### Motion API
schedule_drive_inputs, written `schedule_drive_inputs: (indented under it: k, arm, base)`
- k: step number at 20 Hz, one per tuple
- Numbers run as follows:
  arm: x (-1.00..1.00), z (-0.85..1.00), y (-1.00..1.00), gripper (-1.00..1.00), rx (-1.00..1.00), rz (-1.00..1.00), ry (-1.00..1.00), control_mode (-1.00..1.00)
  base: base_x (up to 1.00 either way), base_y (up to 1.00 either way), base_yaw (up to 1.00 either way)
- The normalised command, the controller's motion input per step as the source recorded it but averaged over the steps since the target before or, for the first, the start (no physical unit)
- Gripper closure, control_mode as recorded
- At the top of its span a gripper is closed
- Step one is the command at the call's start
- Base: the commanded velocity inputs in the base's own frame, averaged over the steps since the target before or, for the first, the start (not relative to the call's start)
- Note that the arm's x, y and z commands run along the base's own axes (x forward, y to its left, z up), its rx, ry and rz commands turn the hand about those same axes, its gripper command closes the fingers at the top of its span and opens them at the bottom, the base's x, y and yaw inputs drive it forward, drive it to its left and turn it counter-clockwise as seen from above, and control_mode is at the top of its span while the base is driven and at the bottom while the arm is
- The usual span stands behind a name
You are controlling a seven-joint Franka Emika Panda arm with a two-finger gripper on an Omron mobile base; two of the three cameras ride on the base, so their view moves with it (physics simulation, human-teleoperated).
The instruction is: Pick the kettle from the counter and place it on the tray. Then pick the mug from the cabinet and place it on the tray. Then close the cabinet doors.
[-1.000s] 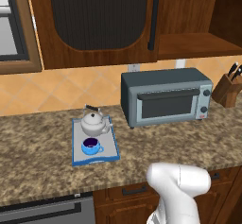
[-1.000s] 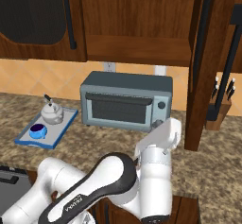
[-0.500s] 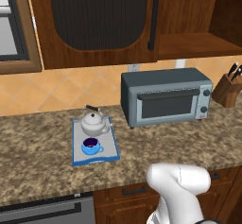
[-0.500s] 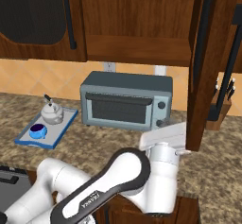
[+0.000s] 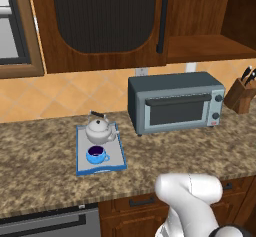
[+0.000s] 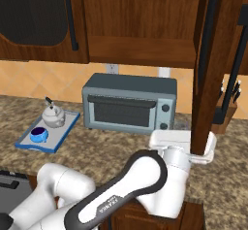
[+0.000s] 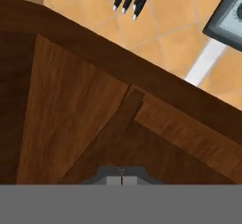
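The white-silver kettle (image 5: pixel 99 129) and the blue mug (image 5: pixel 96 154) both stand on the blue-rimmed tray (image 5: pixel 114 160) on the granite counter (image 5: pixel 40 171); they also appear as kettle (image 6: pixel 53 116) and mug (image 6: pixel 38 135) in the right base view. The cabinet's left door (image 5: pixel 100 21) is closed. Its right door (image 6: pixel 209 64) stands open, seen edge-on. My gripper (image 7: pixel 122 180) is shut with nothing in it, its tips right against the wood of that door (image 7: pixel 80 119). The white hand (image 6: pixel 180 143) sits at the door's lower end.
A grey toaster oven (image 5: pixel 175 103) stands right of the tray under the open cabinet shelf (image 5: pixel 205 46). A knife block (image 5: pixel 240 93) is at the far right of the counter. My arm's white elbow (image 5: pixel 190 196) fills the front edge.
The hand has swung to the right, from in front of the toaster oven up to the bottom of the open right door. Kettle, mug and tray have not moved.
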Motion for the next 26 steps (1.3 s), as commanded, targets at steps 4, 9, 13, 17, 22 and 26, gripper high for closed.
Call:
schedule_drive_inputs:
  k: [4,9,13,17,22,26]
  arm:
    - [0.06,0.09,-0.25,1.0,0.19,0.0,-0.09,-1.0]
    - [0.0,0.19,-0.12,1.0,0.14,0.0,-0.25,-1.0]
    - [0.0,0.25,-0.08,1.0,0.1,0.0,-0.26,-1.0]
    - [0.0,0.14,0.0,1.0,-0.01,-0.04,-0.28,-1.0]
    - [0.0,0.0,-0.01,1.0,-0.18,-0.3,-0.05,-1.0]
    - [0.07,0.02,-0.08,1.0,-0.2,-0.5,0.1,-1.0]
  base:
    - [0.0,0.0,0.0]
    - [0.0,0.0,0.0]
    - [0.0,0.0,0.0]
    - [0.0,0.0,0.0]
    - [0.0,0.0,0.0]
    - [0.0,0.0,0.0]
